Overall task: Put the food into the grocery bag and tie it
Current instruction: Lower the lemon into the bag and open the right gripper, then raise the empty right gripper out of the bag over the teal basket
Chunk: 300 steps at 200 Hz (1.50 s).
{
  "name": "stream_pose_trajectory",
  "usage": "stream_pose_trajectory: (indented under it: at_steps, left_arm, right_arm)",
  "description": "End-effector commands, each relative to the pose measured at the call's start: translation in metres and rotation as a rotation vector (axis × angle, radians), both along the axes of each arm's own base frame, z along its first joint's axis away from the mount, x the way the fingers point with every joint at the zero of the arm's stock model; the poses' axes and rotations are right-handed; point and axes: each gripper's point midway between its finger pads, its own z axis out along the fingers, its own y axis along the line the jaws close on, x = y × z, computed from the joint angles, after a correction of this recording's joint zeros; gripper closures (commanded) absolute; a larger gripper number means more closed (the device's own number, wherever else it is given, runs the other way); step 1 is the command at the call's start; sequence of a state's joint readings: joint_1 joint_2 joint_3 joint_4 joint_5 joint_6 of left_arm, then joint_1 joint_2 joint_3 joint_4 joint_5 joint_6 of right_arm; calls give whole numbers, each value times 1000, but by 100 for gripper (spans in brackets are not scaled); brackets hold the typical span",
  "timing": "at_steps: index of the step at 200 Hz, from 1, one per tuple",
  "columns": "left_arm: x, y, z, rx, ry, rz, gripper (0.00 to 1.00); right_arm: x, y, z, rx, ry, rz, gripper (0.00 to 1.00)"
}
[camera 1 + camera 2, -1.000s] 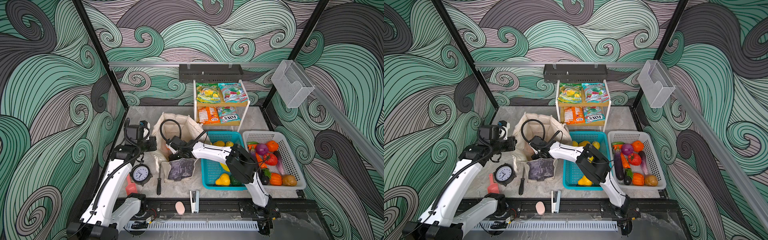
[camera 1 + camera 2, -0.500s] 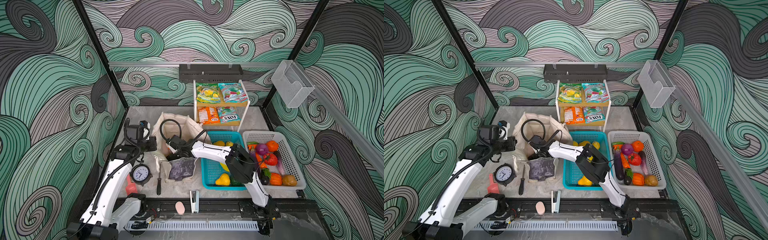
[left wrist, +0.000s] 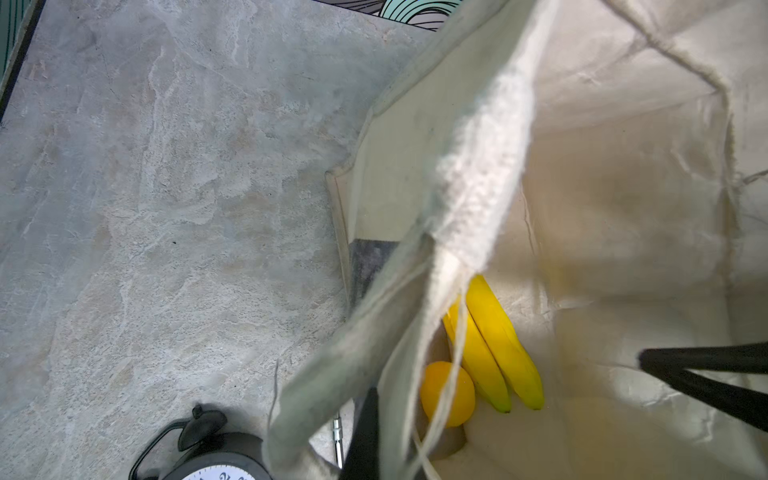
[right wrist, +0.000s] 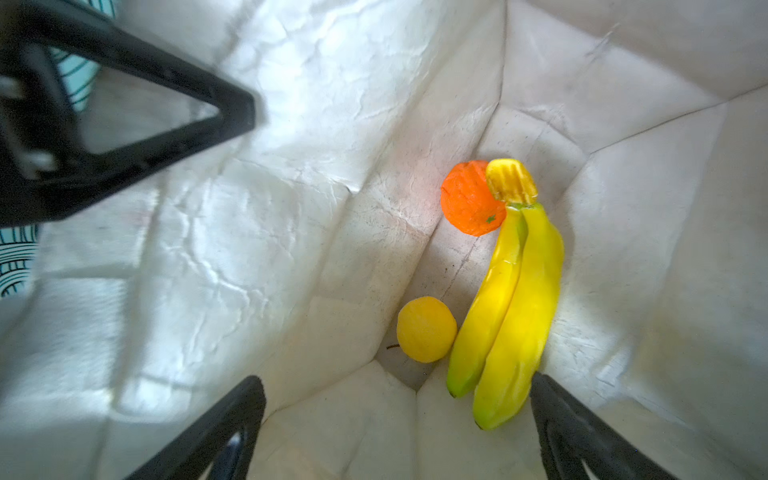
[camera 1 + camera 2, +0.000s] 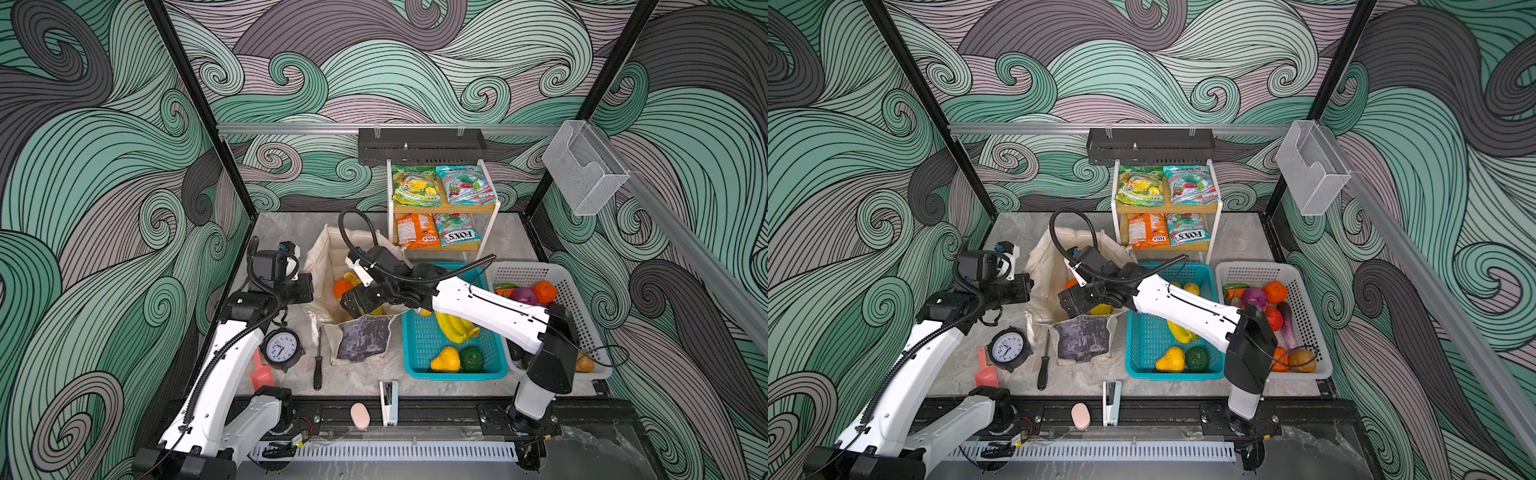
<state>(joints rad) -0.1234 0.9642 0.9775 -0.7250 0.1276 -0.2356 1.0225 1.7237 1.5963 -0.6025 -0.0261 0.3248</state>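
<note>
Jaws just sprung wide apart: the right gripper [image 4: 395, 380] hangs inside the grocery bag [image 5: 361, 340]! Below it the bananas [image 4: 507, 316] lie on the bag floor, touching the orange [image 4: 469, 199], a yellow fruit [image 4: 426, 328] just beside; left gripper [image 5: 306, 288] clamped on the bag's rim

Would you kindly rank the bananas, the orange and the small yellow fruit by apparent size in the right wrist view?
1. bananas, clearly largest.
2. orange.
3. small yellow fruit, only slightly smaller than the orange, so this order is unsure.
</note>
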Motion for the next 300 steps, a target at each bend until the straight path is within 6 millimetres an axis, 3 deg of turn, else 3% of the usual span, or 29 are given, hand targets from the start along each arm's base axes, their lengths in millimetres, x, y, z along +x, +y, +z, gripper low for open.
stream_pose_trajectory:
  at_steps: [1,43,70,99,117,141,157,178,201,230,246,300]
  left_arm:
    - [-1,4,6,3,-22,8,100]
    - [-1,4,4,6,-18,11,100]
    - [0,4,3,3,-14,9,100]
    - [0,3,3,3,-12,9,100]
    - [0,4,3,6,-13,11,100]
    - [0,5,2,6,-10,15,100]
    - [1,5,1,7,-4,14,100]
    - [1,3,-2,4,12,12,100]
    - [6,4,6,-9,-17,30,100]
    - [14,13,18,21,8,88,100]
    - [14,20,24,65,30,109,100]
    - [1,75,37,348,50,271,100]
  right_arm:
    - [6,-31,8,-24,-34,-58,1]
    - [16,-96,27,8,-69,-171,0]
    - [29,-142,25,36,-75,-280,0]
    - [41,-171,15,60,-63,-367,1]
    - [46,-170,1,84,-10,-379,9]
    - [53,-163,-16,126,19,-404,40]
    - [57,-149,-19,229,20,-398,42]
    - [56,-135,-29,227,63,-371,43]
    - [53,-118,-29,189,42,-319,73]
    - [50,-112,-3,144,-59,-287,100]
    - [50,-119,6,106,-85,-289,100]
    - [51,-160,20,-77,-159,-361,100]
